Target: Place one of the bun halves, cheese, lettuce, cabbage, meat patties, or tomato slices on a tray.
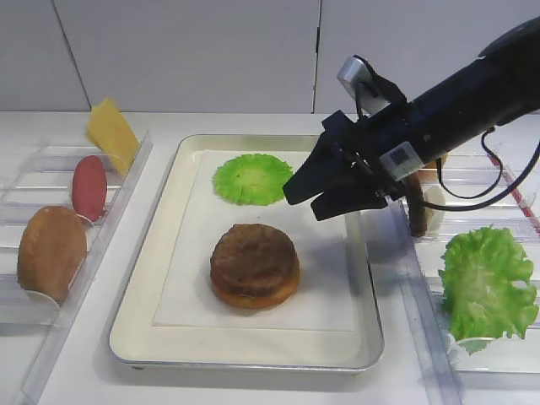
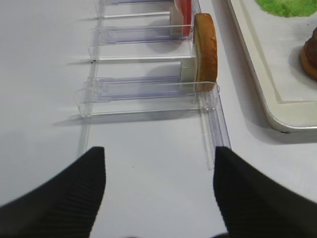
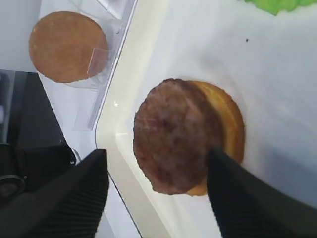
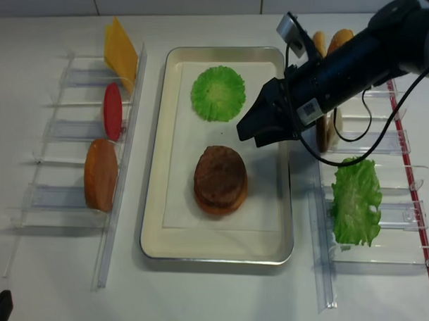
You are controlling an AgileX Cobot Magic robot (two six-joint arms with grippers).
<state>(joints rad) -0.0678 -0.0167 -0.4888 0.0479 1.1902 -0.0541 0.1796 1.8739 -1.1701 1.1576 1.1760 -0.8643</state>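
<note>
On the tray's (image 1: 143, 325) paper liner, a meat patty (image 1: 253, 253) sits atop a bun half (image 1: 253, 295) near the middle, the cabbage (image 1: 251, 179) toward the far edge. Above the tray's right edge hangs the right pincer (image 1: 325, 198), jaws apart and empty. The left pincer (image 2: 158, 193) also stands apart over bare table (image 2: 148, 163).

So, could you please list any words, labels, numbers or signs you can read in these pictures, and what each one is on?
White sticker on the right arm, just behind the claw: it has dark print, but it is too small and blurred to read.
No other text shows on the tray, the food or the clear racks.
</note>
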